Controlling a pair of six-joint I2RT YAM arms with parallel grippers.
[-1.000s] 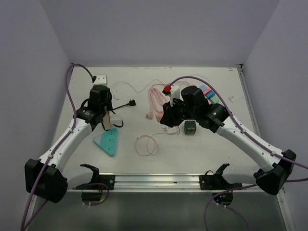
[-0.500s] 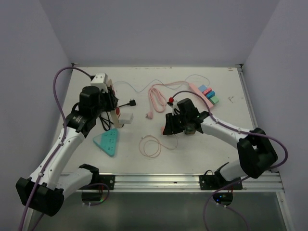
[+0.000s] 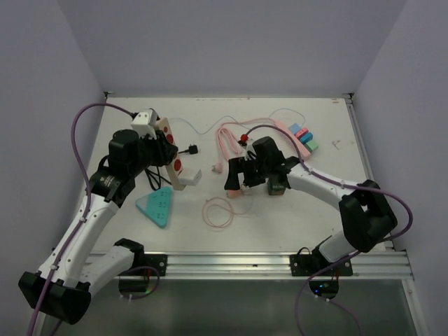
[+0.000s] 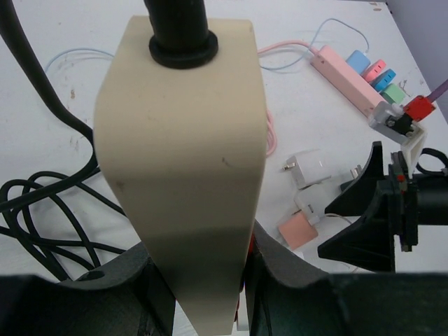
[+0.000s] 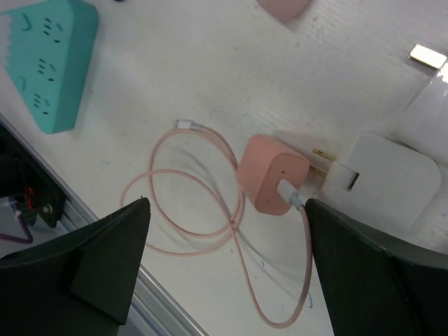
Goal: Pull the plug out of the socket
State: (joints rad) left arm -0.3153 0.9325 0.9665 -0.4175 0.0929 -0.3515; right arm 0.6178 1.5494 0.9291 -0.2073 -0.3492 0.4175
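- While the right fingers (image 5: 105,259) stand wide apart with nothing between them, the pink plug (image 5: 271,175) lies flat on the white surface (image 5: 175,84) below the gap, touching neither finger.
- Pink plug: a matte block with rounded corners. Two brass-coloured prongs point at a white square adapter (image 5: 381,175) just beside it. Whether the prongs are seated in it cannot be told.
- A thin pink cable (image 5: 203,203) leaves the plug and lies in loose loops on the surface.
- Left fingers (image 4: 119,287): narrow, clamped on a cream socket strip (image 4: 182,175).
- Cream socket strip: smooth hard plastic, elongated, with red outlets on its face in the top view and a thick black cord (image 4: 175,28) entering one end. It is held tilted above the surface, well apart from the pink plug.
- A teal triangular socket block (image 5: 42,56) with slotted outlets lies on the surface nearby.
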